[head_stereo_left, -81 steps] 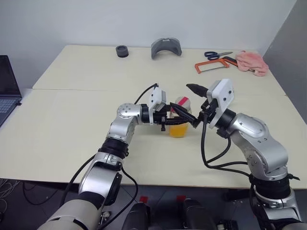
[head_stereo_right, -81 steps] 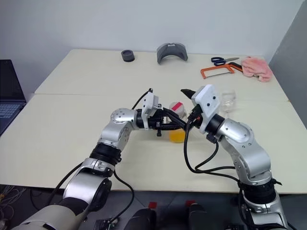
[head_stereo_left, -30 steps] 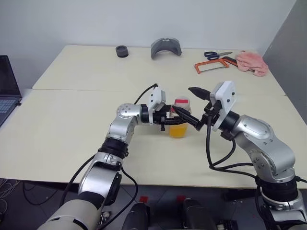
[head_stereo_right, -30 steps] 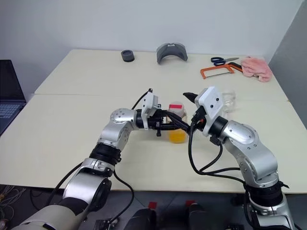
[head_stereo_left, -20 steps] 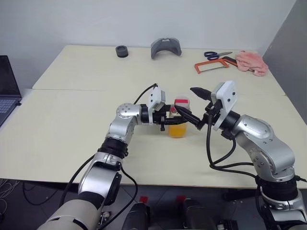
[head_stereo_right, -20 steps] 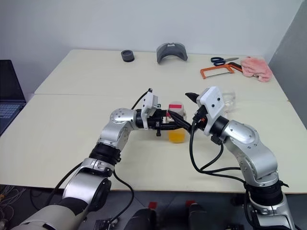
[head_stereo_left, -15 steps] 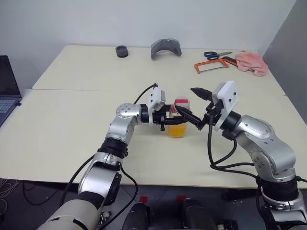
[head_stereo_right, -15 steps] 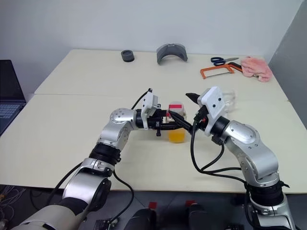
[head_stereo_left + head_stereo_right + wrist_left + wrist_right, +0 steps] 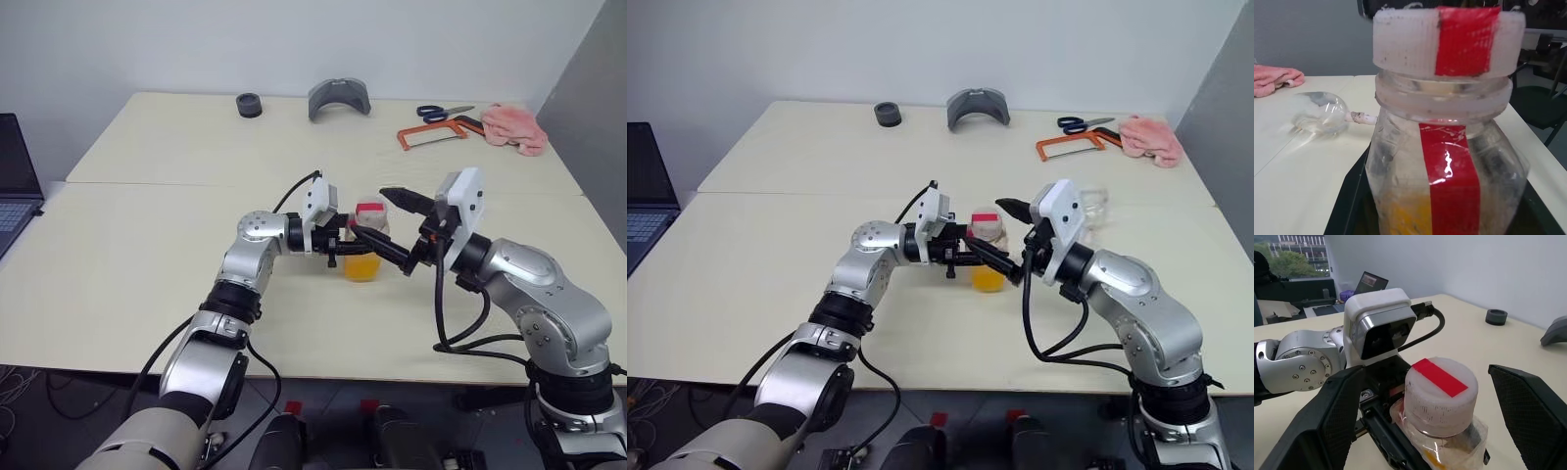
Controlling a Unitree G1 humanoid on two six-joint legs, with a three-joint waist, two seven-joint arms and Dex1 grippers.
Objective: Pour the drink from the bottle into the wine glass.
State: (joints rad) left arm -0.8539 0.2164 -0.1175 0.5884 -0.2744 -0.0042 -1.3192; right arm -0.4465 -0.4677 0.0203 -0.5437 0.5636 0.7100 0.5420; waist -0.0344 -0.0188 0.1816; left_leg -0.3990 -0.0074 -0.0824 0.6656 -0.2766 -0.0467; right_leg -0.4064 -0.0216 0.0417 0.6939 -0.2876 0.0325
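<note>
The left gripper (image 9: 355, 238) is pinching the capped bottle (image 9: 365, 245) while the right gripper (image 9: 400, 228), spread wide, is flanking its cap (image 9: 1440, 387); the wine glass (image 9: 1320, 113) seemingly is lying beyond.

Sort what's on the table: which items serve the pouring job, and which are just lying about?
Job:
- small clear plastic bottle with white, red-striped cap, orange drink inside, gripped by left hand
- clear wine glass, lying on its side

Lying about:
- blue-handled scissors
- orange hacksaw
- pink cloth
- grey curved part
- black ring
- laptop
</note>
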